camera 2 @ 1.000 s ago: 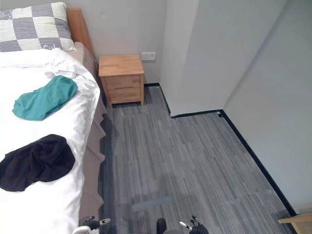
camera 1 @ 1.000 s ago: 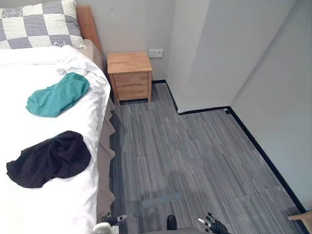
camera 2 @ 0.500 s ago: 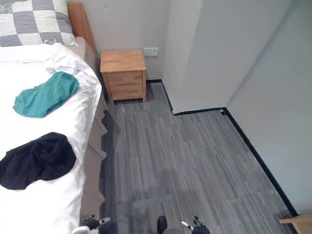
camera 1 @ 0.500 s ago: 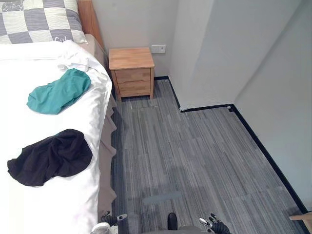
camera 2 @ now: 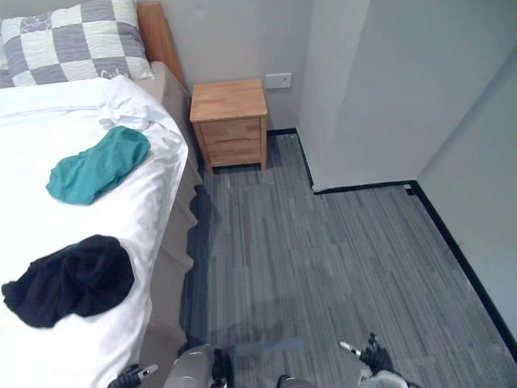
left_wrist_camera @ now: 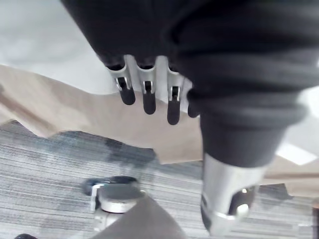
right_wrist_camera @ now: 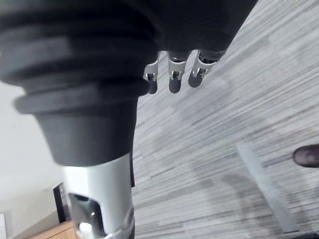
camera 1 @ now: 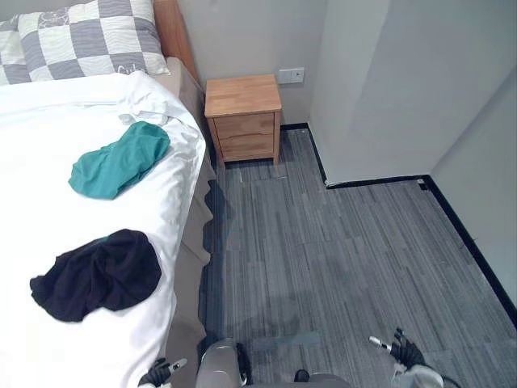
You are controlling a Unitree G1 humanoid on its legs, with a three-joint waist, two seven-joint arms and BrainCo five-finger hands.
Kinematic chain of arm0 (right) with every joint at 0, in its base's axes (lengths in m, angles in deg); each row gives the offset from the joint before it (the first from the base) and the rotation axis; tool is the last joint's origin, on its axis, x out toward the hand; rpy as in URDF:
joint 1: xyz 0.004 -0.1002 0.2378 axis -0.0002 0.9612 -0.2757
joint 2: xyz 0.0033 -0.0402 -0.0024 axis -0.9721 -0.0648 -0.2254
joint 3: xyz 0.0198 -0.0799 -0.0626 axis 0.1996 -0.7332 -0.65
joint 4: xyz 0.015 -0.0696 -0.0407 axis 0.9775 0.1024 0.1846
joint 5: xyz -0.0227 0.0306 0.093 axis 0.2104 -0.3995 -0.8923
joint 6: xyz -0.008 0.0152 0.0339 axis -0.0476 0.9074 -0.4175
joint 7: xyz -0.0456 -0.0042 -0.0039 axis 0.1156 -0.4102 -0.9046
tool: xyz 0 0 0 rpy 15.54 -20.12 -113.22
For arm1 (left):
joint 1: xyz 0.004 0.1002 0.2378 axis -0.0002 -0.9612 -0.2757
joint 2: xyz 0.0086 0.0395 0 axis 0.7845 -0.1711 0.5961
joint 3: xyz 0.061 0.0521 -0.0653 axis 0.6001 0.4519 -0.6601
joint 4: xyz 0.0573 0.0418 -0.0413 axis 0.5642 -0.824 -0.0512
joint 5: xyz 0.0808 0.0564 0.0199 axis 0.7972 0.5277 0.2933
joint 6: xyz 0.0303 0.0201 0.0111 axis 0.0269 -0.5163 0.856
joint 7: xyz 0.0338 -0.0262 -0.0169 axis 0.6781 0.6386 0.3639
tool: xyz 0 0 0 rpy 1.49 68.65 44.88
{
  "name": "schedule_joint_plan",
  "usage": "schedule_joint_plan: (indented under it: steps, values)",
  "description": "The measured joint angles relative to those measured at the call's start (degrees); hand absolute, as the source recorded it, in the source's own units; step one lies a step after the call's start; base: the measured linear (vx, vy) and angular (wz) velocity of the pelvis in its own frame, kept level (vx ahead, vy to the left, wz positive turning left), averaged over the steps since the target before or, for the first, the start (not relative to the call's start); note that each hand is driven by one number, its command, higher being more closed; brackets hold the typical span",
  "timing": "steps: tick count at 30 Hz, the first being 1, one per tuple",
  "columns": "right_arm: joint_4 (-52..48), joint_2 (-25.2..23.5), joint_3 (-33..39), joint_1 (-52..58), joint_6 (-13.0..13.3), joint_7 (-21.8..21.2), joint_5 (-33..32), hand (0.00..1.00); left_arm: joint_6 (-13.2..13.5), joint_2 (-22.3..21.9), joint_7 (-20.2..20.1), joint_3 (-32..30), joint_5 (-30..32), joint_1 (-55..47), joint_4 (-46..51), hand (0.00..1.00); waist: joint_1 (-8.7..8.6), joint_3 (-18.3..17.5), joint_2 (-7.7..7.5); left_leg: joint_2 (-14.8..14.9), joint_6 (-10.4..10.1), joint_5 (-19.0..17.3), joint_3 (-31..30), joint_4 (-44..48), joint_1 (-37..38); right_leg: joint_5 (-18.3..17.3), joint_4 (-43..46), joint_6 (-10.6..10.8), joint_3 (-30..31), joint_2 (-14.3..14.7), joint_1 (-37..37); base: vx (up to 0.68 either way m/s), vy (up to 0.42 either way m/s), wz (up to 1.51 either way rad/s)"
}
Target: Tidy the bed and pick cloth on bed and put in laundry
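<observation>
While both hands hang low w/ nothing in them, the left hand [camera 1: 164, 373] sits by the near edge of the bed [camera 1: 48, 202], fingers [left_wrist_camera: 148, 99] straight & slack over the tan bed skirt [left_wrist_camera: 70, 117], and the right hand [camera 1: 401, 352] is over the grey floor [camera 1: 347, 242], fingers loose & apart. On the bed: black cloth [camera 1: 98, 273] bunched near the side edge, closer to the robot; teal cloth [camera 1: 121, 159] further up, well apart from it; small white crumpled cloth [camera 1: 144, 105] just beyond the teal one, below the checked pillow [camera 1: 89, 40]. Wooden nightstand [camera 1: 244, 113] stands beside the bed head.
</observation>
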Motion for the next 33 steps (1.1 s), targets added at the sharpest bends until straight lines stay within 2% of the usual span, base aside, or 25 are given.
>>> schedule_joint_plan:
  steps: [1, 2, 3, 5, 6, 7, 8, 9, 11, 13, 15, 16, 17, 19, 20, 21, 22, 23, 25, 26, 27, 30, 31, 32, 33]
  values:
    - [0.13, -0.09, 0.0, 0.03, -0.16, -0.29, 0.05, 0.0, -0.03, -0.25, -0.13, 0.03, -0.3, -0.24, -0.16, 0.0, 0.11, -0.01, 0.03, 0.07, 0.65, 2.98, 0.07, -2.15, -0.09, -0.71, 0.09, 0.52, -0.04, -0.07, 0.55, 0.39, 0.222, 0.05]
    - [0.21, -0.54, -0.31, 0.06, -0.4, -0.88, 0.11, 0.0, -0.08, -0.66, -0.33, 0.04, -0.44, -0.63, -0.53, 0.0, 0.69, -0.26, -0.15, -0.23, 1.91, 8.1, 1.46, -2.89, 1.09, -2.31, 0.25, 1.3, 0.06, -0.8, 1.72, 0.39, 0.214, 0.15]
    - [0.35, -1.08, -0.85, 0.33, -0.6, -1.7, 0.23, 0.0, -0.08, -0.88, -0.34, 0.04, -0.84, -0.69, -1.09, 0.0, 1.39, -0.73, -1.93, -1.98, 3.98, 6.11, 1.93, -0.47, 0.67, -4.98, 1.62, 1.22, 0.07, -2.69, 1.69, 0.47, 0.219, 0.18]
    - [0.55, -0.81, -0.98, 0.42, -0.66, -2.44, 1.19, 0.0, -0.59, -1.82, -0.41, 0.02, -0.86, -0.67, -1.43, 0.0, 1.85, -1.33, -2.87, -3.18, 5.49, 1.55, 1.89, 3.9, -1.22, -6.05, 7.48, 0.93, -0.14, -4.55, -0.73, 0.43, 0.17, 0.11]
    - [0.56, -0.99, -1.01, 0.23, -0.65, -2.49, 1.31, 0.0, -1.23, -2.44, -0.59, -0.13, -0.87, -1.21, -2.33, 0.0, 1.99, -1.62, -2.76, -3.91, 5.94, 0.92, 1.99, 2.54, -0.12, -6.28, 16.27, 1.58, 0.13, -5.87, -4.56, 0.38, 0.176, 0.06]
    - [0.56, -1.4, -1.02, 0.14, -0.63, -2.54, 1.4, 0.0, -1.5, -2.51, -0.84, -0.27, -0.83, -1.49, -2.67, 0.0, 2.01, -1.63, -2.86, -4.26, 6.09, 0.78, 2.21, 1.57, 0.86, -6.07, 22.15, 2.32, 0.13, -6.68, -6.91, 0.3, 0.142, 0.15]
    - [0.59, -2.35, -1.04, 0.09, -0.61, -2.61, 1.72, 0.0, -2.13, -2.22, -1.42, -0.27, -0.73, -1.8, -2.82, 0.0, 1.99, -1.45, -3.35, -5.11, 6.19, 0.37, 2.01, 0.0, 2.91, -4.1, 31.63, 4.88, 0.11, -8.36, -10.67, 0.46, 0.145, 0.21]
    - [1.06, -4.38, -1.22, 0.56, -0.59, -3.0, 2.33, 0.0, -2.46, -2.35, -1.07, 0.19, 0.12, -3.77, -3.17, 0.0, 1.94, -1.23, -3.93, -5.96, 5.9, -0.86, 1.16, -2.01, 7.81, -3.67, 46.15, 6.55, 0.11, -11.13, -16.36, 0.5, 0.083, 0.24]
    - [1.71, -5.52, -2.92, 1.3, -0.43, -3.67, 2.32, 0.0, -2.43, -2.31, -0.82, 0.32, 1.14, -5.54, -3.47, 0.0, 1.97, -1.12, -3.73, -5.6, 5.45, -2.04, 0.09, -3.49, 13.38, -5.79, 51.58, 7.06, -0.8, -11.77, -19.55, 0.46, 0.008, 0.3]
    - [2.46, -6.24, -4.84, 1.59, 0.92, -4.33, 2.19, 0.0, -1.95, -1.55, 0.52, 0.65, 1.45, -4.89, -3.33, 0.0, 1.22, -0.84, -2.44, -2.93, 5.15, -4.27, -2.59, -3.99, 17.66, -7.49, 42.34, 6.76, -4.26, -9.66, -22.24, 0.35, -0.104, 0.52]
    - [2.4, -7.03, -5.23, 2.04, 1.75, -4.86, 1.66, 0.0, -0.69, -0.42, 1.3, 0.69, 1.43, -2.98, -3.22, 0.0, 0.78, -0.48, -1.71, 0.1, 3.38, -5.32, -4.82, -4.44, 18.83, -4.87, 26.58, 6.35, -5.13, -6.05, -23.46, 0.28, -0.144, 0.51]
    - [2.38, -7.47, -5.58, 2.02, 2.22, -4.99, 1.13, 0.0, 0.24, 0.36, 1.5, 0.67, 1.43, -1.82, -3.17, 0.0, 0.36, -0.52, -1.97, 0.97, 2.56, -5.67, -6.15, -5.18, 19.55, -1.22, 16.94, 6.63, -4.37, -4.88, -23.67, 0.37, -0.25, 0.78]
    - [2.34, -7.89, -6.05, 2.52, 2.83, -5.19, 1.04, 0.0, 1.7, 1.6, 1.67, 0.64, 1.46, -0.2, -2.79, 0.0, -0.46, -0.85, -3.61, 1.08, 0.94, -6.56, -8.21, -5.9, 20.56, 4.2, 5.71, 8.38, -1.28, -5.12, -25.15, 0.52, -0.381, 0.81]
    - [2.33, -8.52, -6.58, 3.98, 3.27, -5.17, 1.06, 0.0, 3.47, 2.37, 1.84, -0.12, 1.48, 0.67, -2.08, 0.0, -0.62, -0.46, -5.88, 0.72, -2.22, -8.99, -9.2, -5.18, 23.49, 5.43, 2.18, 8.92, 3.38, -6.12, -25.98, 0.59, -0.411, 0.58]
    - [2.42, -8.62, -6.74, 4.86, 3.25, -5.08, 1.09, 0.0, 4.35, 1.63, 2.29, -0.71, 1.49, 1.7, -2.02, 0.0, -0.63, -0.57, -5.07, 2.59, -3.64, -10.85, -10.81, -3.97, 25.35, 12.1, 4.53, 6.94, 4.15, -4.6, -25.14, 0.59, -0.361, 0.45]
    - [1.96, -8.11, -6.98, 4.74, 3.24, -4.91, 1.05, 0.0, 5.52, -0.85, 2.51, -0.73, 1.37, 2.42, -0.94, 0.0, -0.77, -1.08, -2.27, 5.54, -3.02, -11.2, -11.0, -3.93, 26.25, 10.2, 10.09, 3.95, 3.24, -2.07, -26.42, 0.59, -0.332, 0.37]
    - [1.59, -7.84, -7.39, 4.53, 3.2, -4.86, 1.07, 0.0, 6.15, -1.83, 2.55, -0.83, 1.35, 2.42, -0.41, 0.0, -0.7, -1.36, -0.95, 6.31, -2.64, -10.97, -11.24, -3.39, 26.58, 9.2, 12.1, 2.92, 2.89, -1.48, -26.96, 0.45, -0.22, 0.19]
    - [1.41, -7.4, -7.5, 4.04, 2.96, -4.86, 1.08, 0.0, 6.73, -3.07, 2.52, -1.27, 1.35, 2.51, 0.39, 0.0, -0.62, -1.08, -0.44, 6.93, -2.99, -10.11, -11.49, -1.3, 26.44, 8.55, 13.67, 2.04, 2.3, -1.16, -26.94, 0.49, -0.274, 0.04]
    - [-0.26, -6.8, -8.15, 2.99, 1.21, -4.82, 1.03, 0.0, 7.13, -5.91, 2.37, -2.49, 1.44, 2.41, 1.18, 0.0, -0.5, -1.0, 0.35, 8.93, -0.72, -5.15, -12.02, 16.15, 19.0, 6.3, 11.16, 0.58, 0.74, -0.05, -22.5, 0.53, -0.289, 0.19]
    - [0.29, -6.86, -9.14, 2.16, 0.48, -4.92, 1.21, 0.0, 7.11, -6.38, 2.22, -1.59, 1.05, 2.28, 1.22, 0.0, -0.41, -0.33, 0.26, 9.05, -2.29, -5.99, -12.92, 22.74, 15.74, 6.03, 7.94, 0.15, 0.88, 0.67, -18.61, 0.45, -0.126, 0.29]
    - [0.45, -6.79, -9.69, 1.91, -0.2, -5.07, 1.58, 0.0, 7.17, -6.14, 2.25, -1.0, 0.22, 2.41, 1.28, 0.0, 0.12, -0.36, 0.31, 7.08, -3.42, -8.37, -12.16, 23.85, 13.59, 5.75, 5.48, -0.42, 1.24, 0.61, -15.69, 0.35, -0.046, 0.26]
    - [0.34, -6.38, -9.74, 1.24, -0.23, -5.03, 2.35, 0.0, 7.21, -5.84, 2.21, 1.03, -1.41, 2.27, 1.33, 0.0, 0.72, -0.47, 0.47, 1.95, -1.78, -9.72, -4.11, 14.69, 10.16, 5.68, 2.84, -0.31, 0.53, -1.25, -11.14, 0.3, 0.027, 0.26]
    - [0.3, -5.5, -9.56, 1.49, -0.1, -4.7, 2.3, 0.0, 7.18, -5.62, 2.1, 4.09, -2.04, 2.53, 1.2, 0.0, 0.8, -0.99, 2.47, 0.82, 2.67, -3.12, 4.96, 3.19, 8.16, 4.82, 2.03, 1.04, -2.81, -1.41, -8.93, 0.33, 0.109, 0.44]
    - [0.48, -5.79, -9.82, 1.51, -0.26, -4.5, 2.32, 0.0, 7.13, -5.25, 2.06, 4.81, -2.04, 2.49, 1.07, 0.0, 1.48, -1.26, 2.17, 0.84, 2.9, -3.06, 7.59, 2.71, 8.98, 4.48, 1.77, 1.61, -3.27, -1.97, -8.01, 0.4, 0.151, 0.93]
    - [0.16, -6.34, -10.12, 2.47, -0.11, -4.53, 2.28, 0.0, 7.06, -4.87, 2.24, 5.54, -2.6, 2.63, 0.93, 0.0, 1.16, -2.82, 1.33, 0.9, 0.8, -3.75, 13.52, 1.75, 8.59, 3.91, 0.29, 2.5, -5.04, -3.21, -6.87, 0.39, 0.132, 1.2]
